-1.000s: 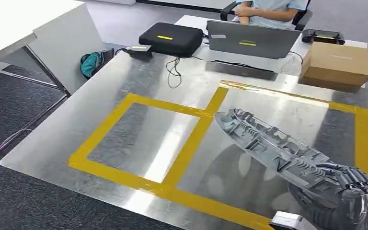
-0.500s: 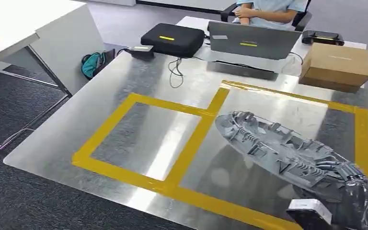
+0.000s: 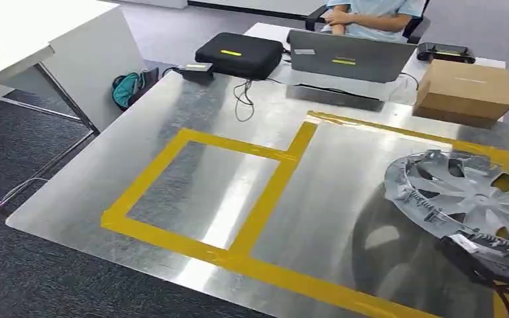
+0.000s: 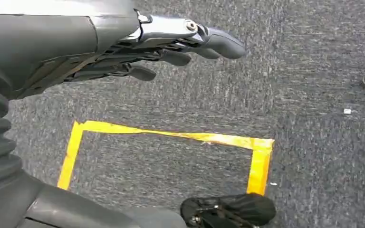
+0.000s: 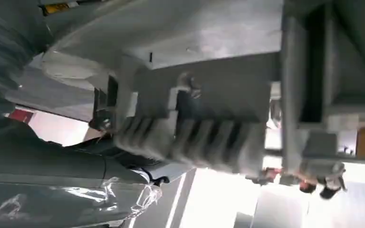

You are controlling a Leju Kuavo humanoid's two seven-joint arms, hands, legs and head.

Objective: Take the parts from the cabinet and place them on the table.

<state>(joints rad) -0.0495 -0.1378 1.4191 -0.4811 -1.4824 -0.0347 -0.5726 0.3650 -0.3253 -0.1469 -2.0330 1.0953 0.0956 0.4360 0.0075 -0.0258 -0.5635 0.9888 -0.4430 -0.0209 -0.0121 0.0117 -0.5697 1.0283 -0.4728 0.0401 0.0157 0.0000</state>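
1. Now your right hand grips the near rim of the hubcap, which hangs tilted over the table's right taped box.
2. Level it, lower until it rests flat, then release.
3. Your left hand hangs empty, fingers loosely extended.

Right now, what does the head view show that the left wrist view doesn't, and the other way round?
The head view alone shows the metal table with its yellow tape squares, the grey wheel cover gripped at its near edge by the right hand, plus a laptop, a cardboard box and a seated person. The left wrist view alone shows the left hand, fingers extended and holding nothing, above a taped rectangle on the floor. Both show dark grey carpet and yellow tape.
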